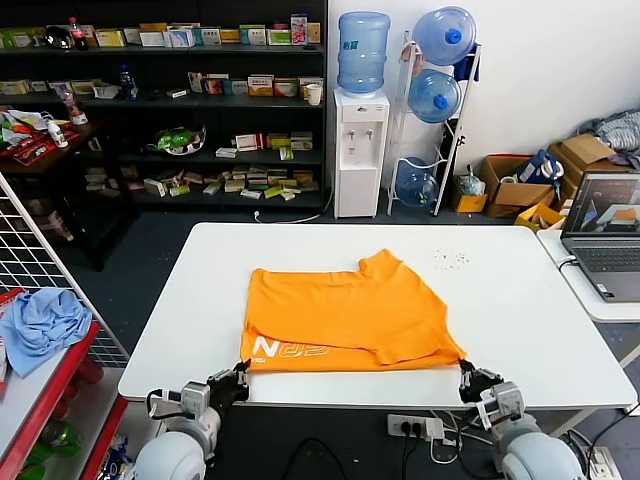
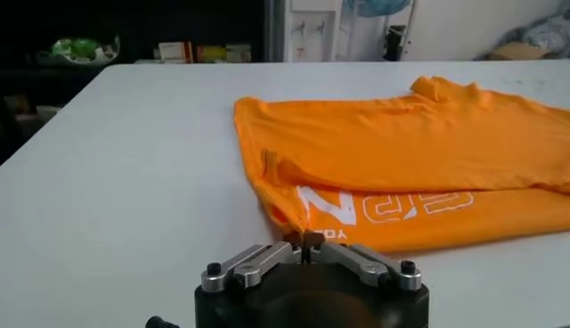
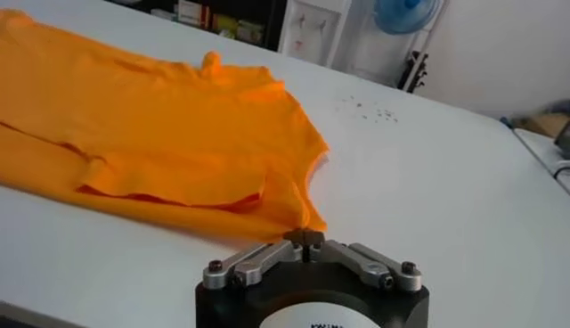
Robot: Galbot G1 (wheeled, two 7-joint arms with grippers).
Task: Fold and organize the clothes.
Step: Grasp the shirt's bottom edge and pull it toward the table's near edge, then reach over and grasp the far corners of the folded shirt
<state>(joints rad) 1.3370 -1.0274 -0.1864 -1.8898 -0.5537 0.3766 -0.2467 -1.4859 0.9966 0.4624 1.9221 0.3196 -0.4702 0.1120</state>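
- T-shirt point(image 1: 345, 310) lies with its long axis running from one gripper to the other, lettering nearest the left gripper point(image 1: 240, 372).
- Left gripper is closed on the near hem corner.
- Right gripper point(image 1: 466, 372) is closed on the opposite near corner.

Shop-like lab, stocked shelves point(image 1: 160, 100), water dispenser point(image 1: 360, 150)

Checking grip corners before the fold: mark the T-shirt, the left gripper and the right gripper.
T-shirt point(image 1: 345, 305): head view, middle of top layer.
Left gripper point(image 1: 240, 372): head view, fingers at near left corner.
Right gripper point(image 1: 465, 372): head view, fingers at near right corner.
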